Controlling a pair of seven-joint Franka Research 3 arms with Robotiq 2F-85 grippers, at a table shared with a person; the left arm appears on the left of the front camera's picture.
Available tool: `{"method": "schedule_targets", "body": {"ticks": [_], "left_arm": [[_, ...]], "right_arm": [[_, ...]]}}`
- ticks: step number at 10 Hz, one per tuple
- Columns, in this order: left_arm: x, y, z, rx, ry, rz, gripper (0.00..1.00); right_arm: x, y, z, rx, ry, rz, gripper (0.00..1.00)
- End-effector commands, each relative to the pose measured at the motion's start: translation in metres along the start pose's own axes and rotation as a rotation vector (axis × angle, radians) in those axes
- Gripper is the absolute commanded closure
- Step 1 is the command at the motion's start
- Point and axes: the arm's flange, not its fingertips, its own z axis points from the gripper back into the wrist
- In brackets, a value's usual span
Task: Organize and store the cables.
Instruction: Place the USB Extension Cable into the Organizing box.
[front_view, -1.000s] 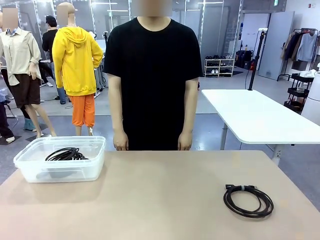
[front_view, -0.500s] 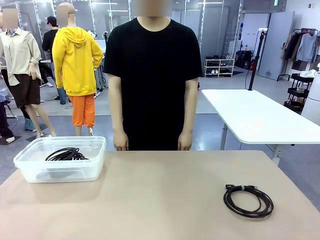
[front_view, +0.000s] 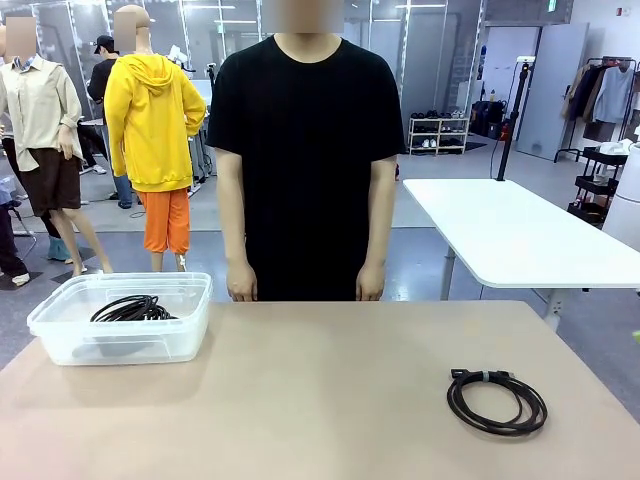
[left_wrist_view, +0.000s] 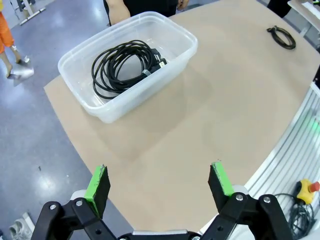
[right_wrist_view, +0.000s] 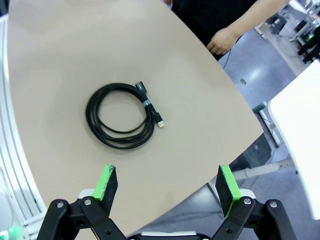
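While one coiled black cable (left_wrist_view: 123, 66) lies inside the clear plastic tub (left_wrist_view: 172, 60) at the tabletop's (front_view: 320, 400) left end, a second tied black coil (front_view: 497, 400) rests bare at the right. Left claw (left_wrist_view: 161, 180) spread wide, empty; right claw (right_wrist_view: 167, 185) likewise, hanging clear of that coil.

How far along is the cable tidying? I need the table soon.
Partly done: one coiled cable already lies in the clear plastic bin. Nothing is in hand; the left gripper and right gripper hang open above the table. Left to do: the second coiled cable, lying loose on the table's right side.
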Motion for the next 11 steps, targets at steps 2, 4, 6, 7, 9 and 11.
{"method": "schedule_targets", "body": {"ticks": [2, 4, 6, 7, 9, 11], "left_arm": [[0.001, -0.001, 0.000, -0.002, 0.016, 0.013, 0.00], [0.001, -0.001, 0.000, -0.002, 0.016, 0.013, 0.00], [0.001, -0.001, 0.000, -0.002, 0.016, 0.013, 0.00], [0.001, -0.001, 0.000, -0.002, 0.016, 0.013, 0.00], [0.001, -0.001, 0.000, -0.002, 0.016, 0.013, 0.00], [0.001, -0.001, 0.000, -0.002, 0.016, 0.013, 0.00]], "right_arm": [[0.093, 0.010, -0.072, -0.014, 0.336, 0.241, 0.00], [0.124, 0.020, -0.144, 0.047, 0.470, 0.346, 0.00], [0.134, 0.031, -0.194, 0.110, 0.553, 0.414, 0.00], [0.129, 0.030, -0.212, 0.168, 0.570, 0.398, 0.00], [0.115, 0.030, -0.240, 0.274, 0.578, 0.371, 0.00], [0.106, 0.026, -0.254, 0.352, 0.553, 0.327, 0.00]]}}
